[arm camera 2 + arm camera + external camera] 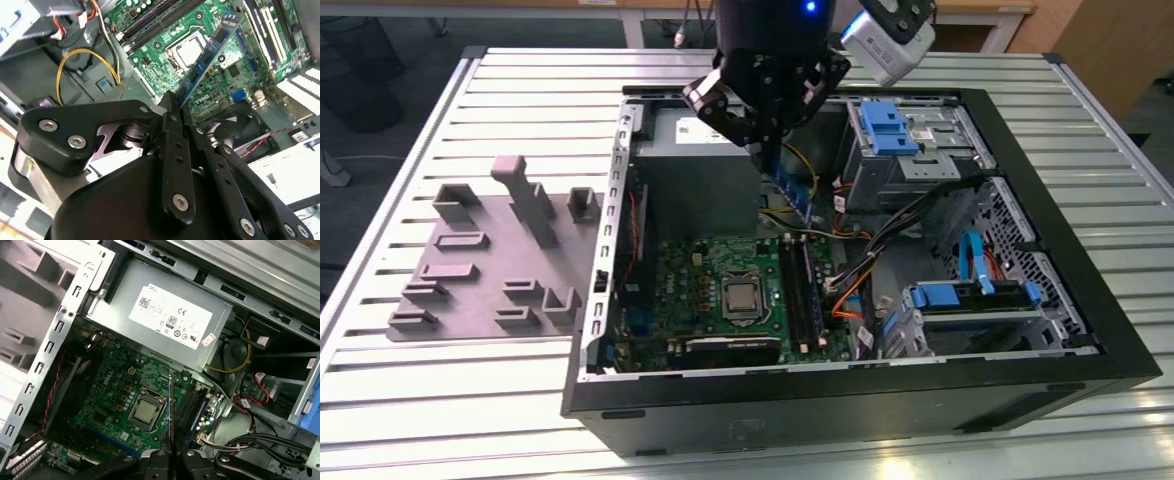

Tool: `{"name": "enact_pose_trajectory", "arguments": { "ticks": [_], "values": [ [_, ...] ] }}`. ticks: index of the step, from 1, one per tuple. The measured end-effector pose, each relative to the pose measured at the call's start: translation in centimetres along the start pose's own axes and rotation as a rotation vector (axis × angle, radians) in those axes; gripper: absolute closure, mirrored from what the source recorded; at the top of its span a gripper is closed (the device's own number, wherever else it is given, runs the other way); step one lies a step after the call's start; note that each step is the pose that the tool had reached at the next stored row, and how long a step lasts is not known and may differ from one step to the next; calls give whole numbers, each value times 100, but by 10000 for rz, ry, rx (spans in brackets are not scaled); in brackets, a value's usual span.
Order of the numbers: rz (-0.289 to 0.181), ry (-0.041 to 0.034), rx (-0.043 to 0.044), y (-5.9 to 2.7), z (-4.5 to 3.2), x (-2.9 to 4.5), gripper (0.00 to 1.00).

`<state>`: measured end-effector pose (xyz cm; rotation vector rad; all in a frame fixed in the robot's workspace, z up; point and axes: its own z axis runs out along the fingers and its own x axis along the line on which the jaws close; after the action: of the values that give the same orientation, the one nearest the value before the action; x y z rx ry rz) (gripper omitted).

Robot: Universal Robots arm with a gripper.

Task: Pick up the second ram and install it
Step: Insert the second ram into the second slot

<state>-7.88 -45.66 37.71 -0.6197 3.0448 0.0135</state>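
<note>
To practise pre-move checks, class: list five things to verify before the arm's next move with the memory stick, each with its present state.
1. The tool shut on the second ram: ok.
2. Clearance of the second ram from the motherboard: ok, held above it.
3. Line-up with the memory slots: cannot tell.
4. A free slot among them: ok.
5. Seating of the second ram: not ok.

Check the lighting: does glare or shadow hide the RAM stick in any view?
Exterior view: the light is even, but the second ram hangs dark under the gripper against the shaded inside of the computer case. Second wrist view: the stick is well lit over the motherboard, with no glare. First wrist view: it shows edge-on and unshadowed; the power supply label is bright, not washed out.
</note>
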Motion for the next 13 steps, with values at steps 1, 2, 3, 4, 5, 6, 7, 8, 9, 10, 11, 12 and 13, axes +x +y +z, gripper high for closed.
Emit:
{"name": "enact_pose_trajectory", "arguments": {
  "ticks": [1, 2, 3, 4, 5, 6, 7, 8, 9, 10, 11, 12, 13],
  "values": [
    [178, 0, 8, 0, 3, 0, 86],
    [359, 1, 16, 0, 6, 0, 86],
    [553, 2, 25, 0, 9, 0, 86],
    [734, 2, 33, 0, 12, 1, 86],
    [914, 2, 41, 0, 15, 0, 86],
    [1092, 3, 49, 0, 18, 1, 86],
    [1274, 3, 57, 0, 21, 1, 86],
    [1452, 3, 65, 0, 24, 1, 86],
    [1633, 3, 73, 0, 27, 1, 86],
    [1828, 4, 81, 0, 30, 1, 86],
    [2008, 5, 89, 0, 33, 1, 86],
    [2188, 5, 98, 0, 36, 1, 86],
    [2366, 5, 106, 0, 39, 1, 86]
  ]
}}
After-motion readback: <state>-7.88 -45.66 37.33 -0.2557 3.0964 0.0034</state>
